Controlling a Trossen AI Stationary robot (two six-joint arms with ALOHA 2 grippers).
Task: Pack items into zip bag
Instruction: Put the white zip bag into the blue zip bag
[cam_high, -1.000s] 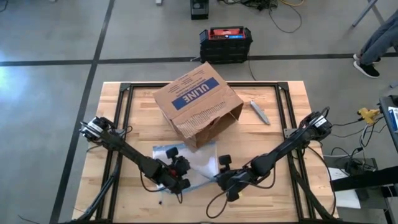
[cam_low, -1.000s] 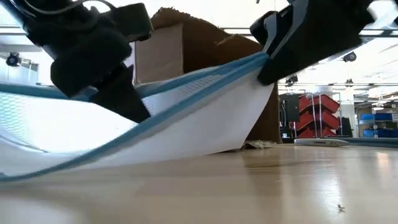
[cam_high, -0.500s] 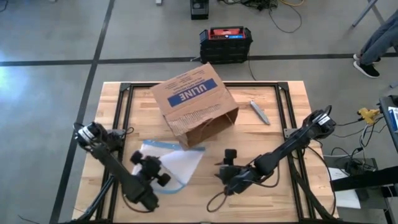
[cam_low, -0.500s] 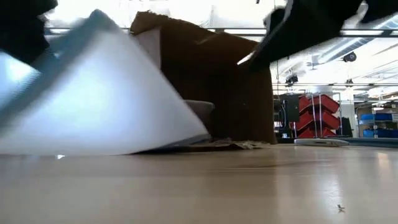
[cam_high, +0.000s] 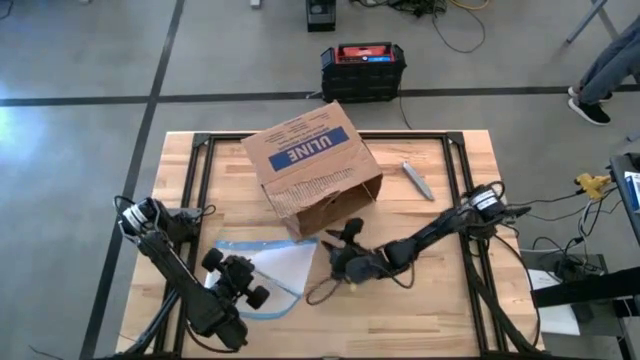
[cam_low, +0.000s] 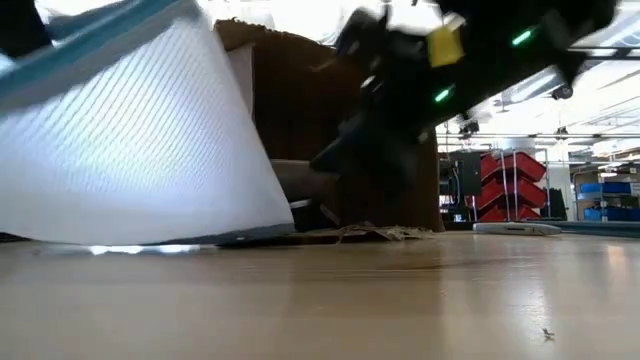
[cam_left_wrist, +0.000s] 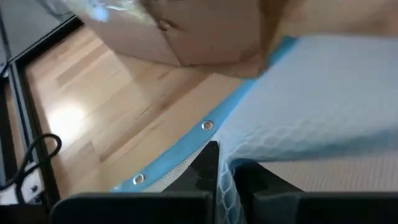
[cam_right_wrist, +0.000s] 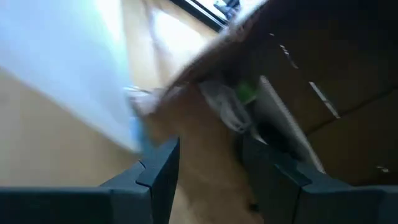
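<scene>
High view shows my left gripper (cam_high: 232, 281) pinching the zip bag (cam_high: 268, 272) by its blue zip edge, just off the box's (cam_high: 312, 167) open torn side, toward my end of the table (cam_high: 440, 300). A second ago both my grippers held that bag stretched between them, close in front of the box; since then my right gripper (cam_high: 347, 250) has let go and my left has dragged the bag away to its own side. In my left wrist view the two fingers (cam_left_wrist: 205, 168) sit close together with the blue strip and mesh-patterned plastic clamped between them, so the grip looks firm. The low view shows the bag hanging from that pinch as a slanted sheet, its lower edge resting on the wood.

My right gripper has moved to the box mouth, its fingers (cam_right_wrist: 158, 171) partly open with nothing between them. Past them, in the right wrist view, I see pale and dark shapes with a touch of green (cam_right_wrist: 233, 102) just inside the box. I judge these are the items, though blur keeps me from telling them apart.

So the job has turned from spreading the bag to fetching. Nothing visible is in the bag yet. With only one corner held, the mouth may sag closed before I return with something.
</scene>
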